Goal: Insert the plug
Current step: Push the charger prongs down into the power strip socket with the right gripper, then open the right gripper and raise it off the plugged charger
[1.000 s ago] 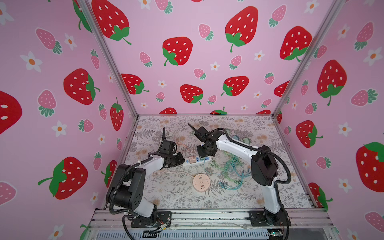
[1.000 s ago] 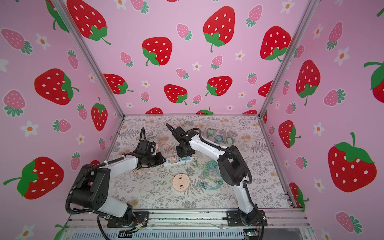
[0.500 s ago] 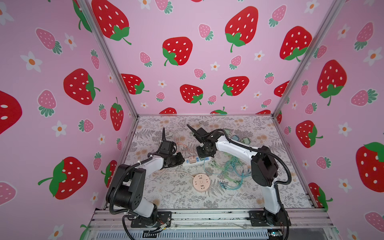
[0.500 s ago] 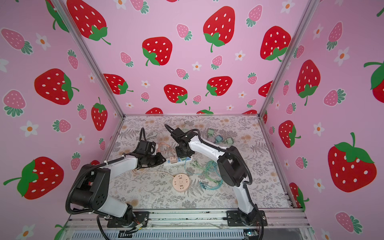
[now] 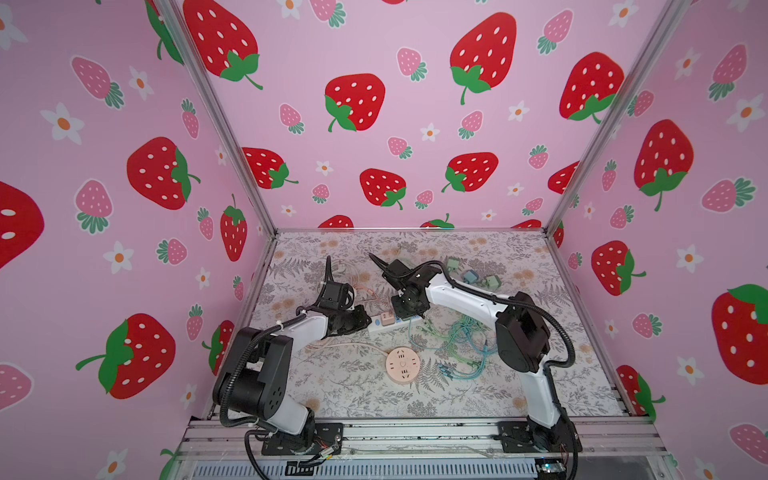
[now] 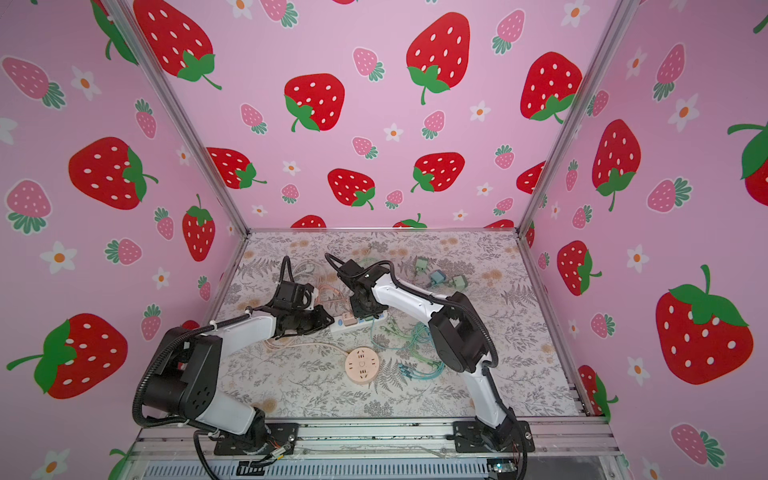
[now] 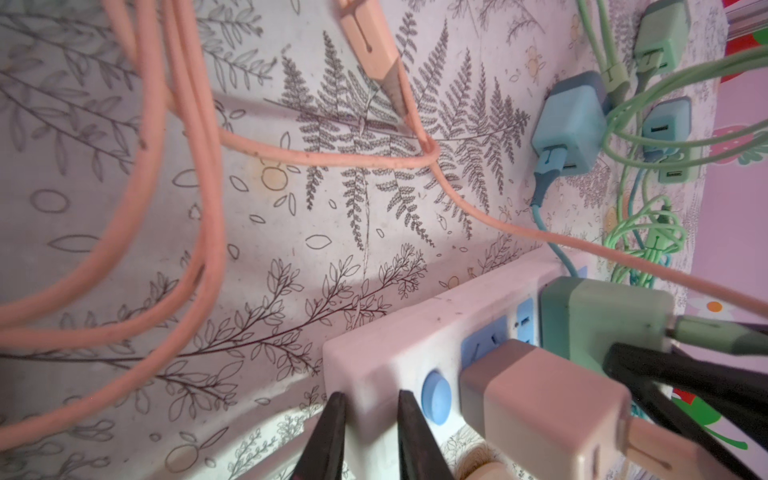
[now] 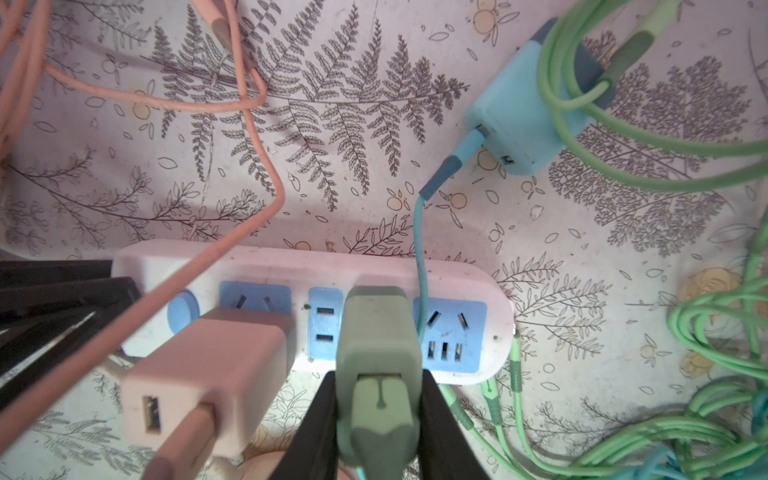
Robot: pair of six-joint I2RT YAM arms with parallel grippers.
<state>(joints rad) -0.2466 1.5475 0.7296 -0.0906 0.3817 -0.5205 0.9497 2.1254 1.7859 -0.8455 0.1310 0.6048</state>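
The right gripper (image 8: 379, 386) is closed on a green plug (image 8: 376, 332). Its 2 black fingers (image 8: 320, 419) press the plug's opposite flat sides, near the back end where a green cable (image 8: 376, 432) leaves it. Straight ahead of the fingertips, the plug's front end meets the face of a white power strip (image 8: 291, 262), over a socket in the middle of the strip. Whether the prongs are fully home cannot be told.

The left gripper (image 7: 370, 411) is nearly closed, pinching the end of the strip just short of a blue button (image 7: 434, 397). Beyond that button, a pink adapter (image 7: 540, 399) sits in the nearest socket. It stands just beside the right gripper's inner finger.

The plug looks like a small, light, rigid plastic block with smooth sides that could slip under a push. Gripping the flat sides square, never the soft cable, seems best. The strip also looks light and likely to slide unless it is braced.
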